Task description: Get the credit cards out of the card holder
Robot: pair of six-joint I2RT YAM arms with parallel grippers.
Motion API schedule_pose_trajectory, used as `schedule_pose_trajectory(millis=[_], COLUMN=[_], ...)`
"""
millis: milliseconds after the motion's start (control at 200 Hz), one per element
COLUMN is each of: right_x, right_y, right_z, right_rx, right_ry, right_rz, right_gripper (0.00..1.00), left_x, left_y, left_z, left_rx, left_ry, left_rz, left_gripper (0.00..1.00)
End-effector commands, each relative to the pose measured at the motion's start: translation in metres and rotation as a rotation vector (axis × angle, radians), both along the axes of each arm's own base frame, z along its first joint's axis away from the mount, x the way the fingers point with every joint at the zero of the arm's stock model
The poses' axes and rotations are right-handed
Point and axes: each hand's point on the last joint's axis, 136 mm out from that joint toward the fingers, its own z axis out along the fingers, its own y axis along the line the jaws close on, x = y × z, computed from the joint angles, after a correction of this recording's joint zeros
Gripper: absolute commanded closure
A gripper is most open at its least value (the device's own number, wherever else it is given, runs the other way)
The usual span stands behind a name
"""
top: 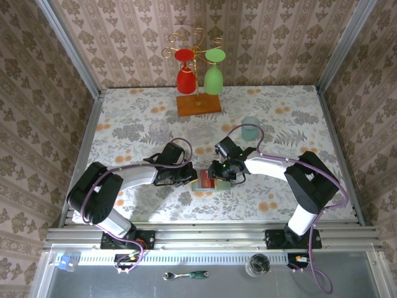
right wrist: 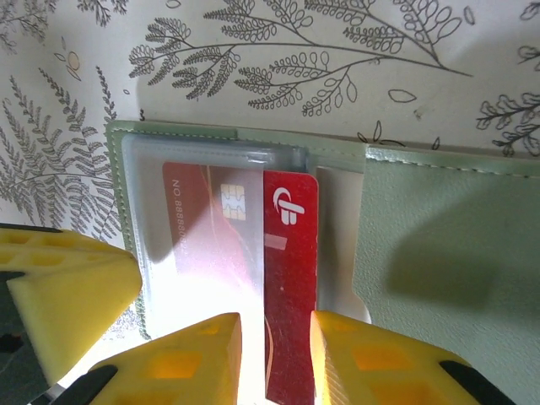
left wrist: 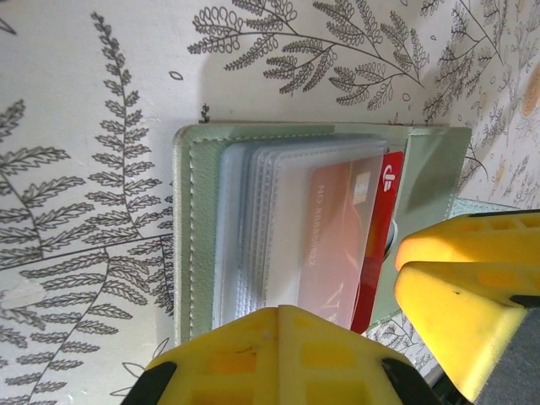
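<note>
The left gripper (left wrist: 278, 342) is clenched shut, its yellow tips merging into one block that hides the near edge of the card holder (left wrist: 196, 253) beneath it; whether it presses on the clear sleeves (left wrist: 253, 228) or merely hangs over them cannot be told. Just ahead of those tips the holder lies open and flat on the fern-printed table cover (left wrist: 84, 126), its stack of sleeves too cloudy to show whether more cards sit inside. A red card (right wrist: 291, 253) pokes sideways out of the top sleeve, its near end running down to the bottom of the frame. The right gripper (right wrist: 277, 337) is released, jaws parted, with the card's bared strip between the two fingers; a lit gap shows beside one finger, and contact with the other is unclear. The right wrist view gives the card's chip and white logo sharply, as does the left wrist view; the overhead view shows both grippers apart over the holder, partly covered there
</note>
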Motion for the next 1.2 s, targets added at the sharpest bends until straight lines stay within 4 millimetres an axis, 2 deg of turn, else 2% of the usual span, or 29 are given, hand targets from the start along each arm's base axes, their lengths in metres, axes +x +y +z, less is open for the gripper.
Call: schedule_pose_trajectory(millis=[0, 305, 530, 955, 1195], right_x=[-0.001, -0.002, -0.002, 0.001, 0.001], right_y=[-0.01, -0.012, -0.012, -0.01, -0.009], right_z=[0.008, 0.016, 0.013, -0.003, -0.013], right_rx=[-0.01, 0.079, 0.157, 0.191, 0.204], right_ry=[-0.026, -0.057, -0.057, -0.033, -0.008], right_rz=[-0.012, -0.019, -0.009, 0.0, -0.009], right_gripper=[0.72, 0.74, 0.75, 0.75, 0.76], left_x=[0.006, 0.01, 0.007, -0.002, -0.004], left_y=[-0.002, -0.017, -0.017, -0.015, -0.01], left_z=[0.014, 0.023, 0.011, -0.008, -0.013], left_rx=[-0.015, -0.02, 0.03, 0.082, 0.109], left_ry=[-0.028, -0.044, -0.023, 0.036, 0.046], left_rz=[-0.008, -0.036, -0.049, -0.065, -0.061], left_gripper=[0.98, 1.0, 1.0, 1.0, 1.0])
